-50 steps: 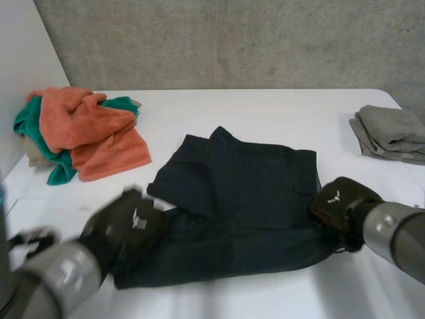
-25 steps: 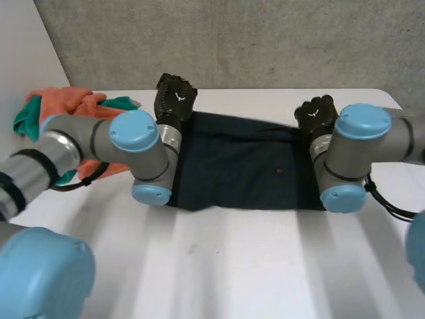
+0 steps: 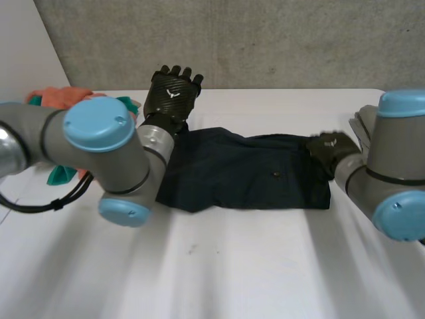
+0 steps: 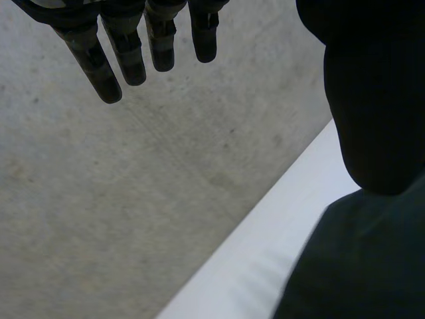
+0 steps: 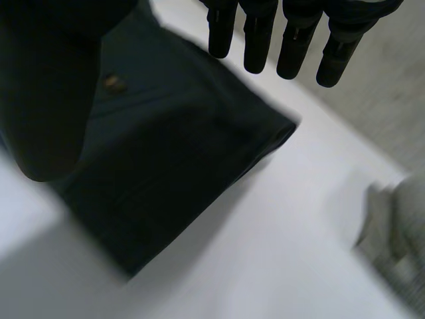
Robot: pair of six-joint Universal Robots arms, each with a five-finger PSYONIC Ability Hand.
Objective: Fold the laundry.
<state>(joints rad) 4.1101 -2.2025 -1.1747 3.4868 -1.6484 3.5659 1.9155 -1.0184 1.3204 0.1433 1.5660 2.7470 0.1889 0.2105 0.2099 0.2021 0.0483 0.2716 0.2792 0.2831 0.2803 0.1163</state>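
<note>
A dark navy garment lies folded into a wide band across the middle of the white table. My left hand hangs open above the garment's far left corner, touching nothing. In the left wrist view its fingers are straight and apart from the thumb, with the garment below beside the table's far edge. My right hand is at the garment's far right corner, open too. In the right wrist view its fingers are straight above the garment and hold nothing.
An orange and teal pile of towels lies at the far left, mostly behind my left arm. A folded grey towel sits at the far right, also seen as the grey towel beyond my right hand. A concrete wall backs the table.
Both hands carried the garment's near edge over to the far side, folding it in half. They have since opened and let go; the left hand has lifted off the cloth.
</note>
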